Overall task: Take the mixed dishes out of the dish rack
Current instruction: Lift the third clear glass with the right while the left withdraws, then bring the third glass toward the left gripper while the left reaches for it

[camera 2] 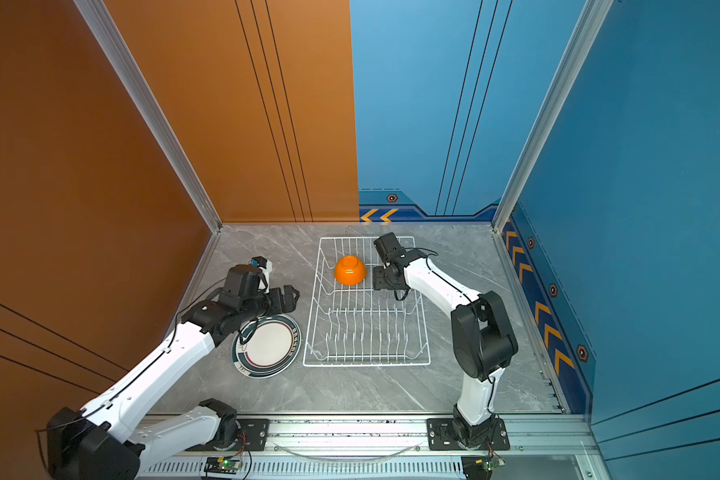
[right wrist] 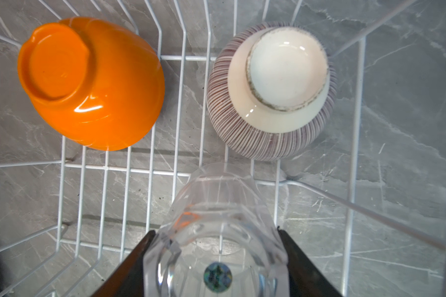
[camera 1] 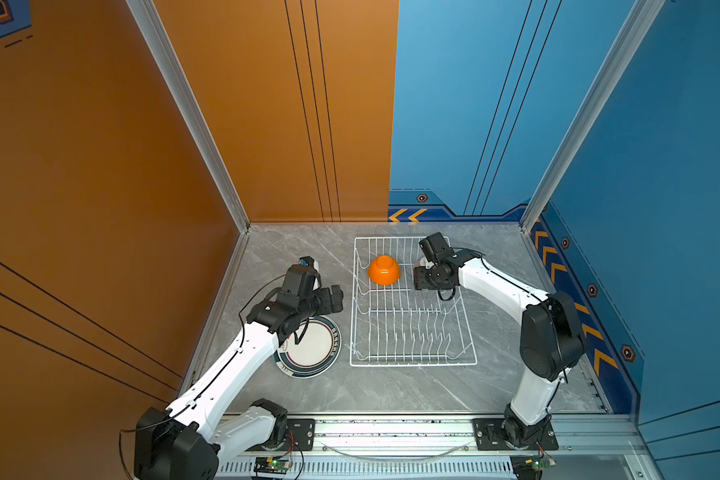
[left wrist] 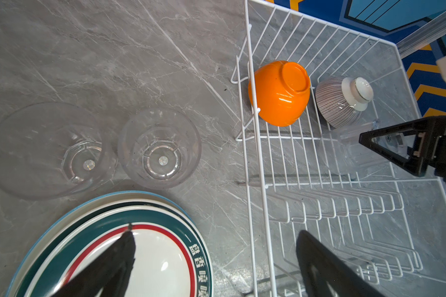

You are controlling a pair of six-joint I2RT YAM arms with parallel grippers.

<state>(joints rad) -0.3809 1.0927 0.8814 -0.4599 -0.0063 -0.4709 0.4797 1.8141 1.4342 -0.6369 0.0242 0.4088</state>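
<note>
plates: stack of teal-rimmed white plates (camera 1: pixel 310 347) lying flat on the grey table (camera 1: pixel 391 390), lower left of centre in both top views, just left of the rack
left gripper: left gripper (camera 1: pixel 334 298) hangs over the far edge of the plates, jaws spread wide with nothing between them
loose cups: first loose cup (left wrist: pixel 160 147) and second loose cup (left wrist: pixel 49 150), clear glass, upright on the table side by side just past the plates. only the left wrist view shows them
rack: white wire dish rack (camera 1: pixel 412 365) sits mid-frame on the table
right gripper: right gripper (right wrist: pixel 214 230) is down in the far half of the rack, one finger against each side of the rack cup (right wrist: pixel 216 195), clear glass with its base toward the wrist camera
orange bowl: orange bowl (camera 1: pixel 384 270) is upside down in the rack's far left part
ribbed bowl: ribbed bowl (right wrist: pixel 271 90) is upside down just beside the orange one with a small gap. the right arm hides it in both top views
</note>
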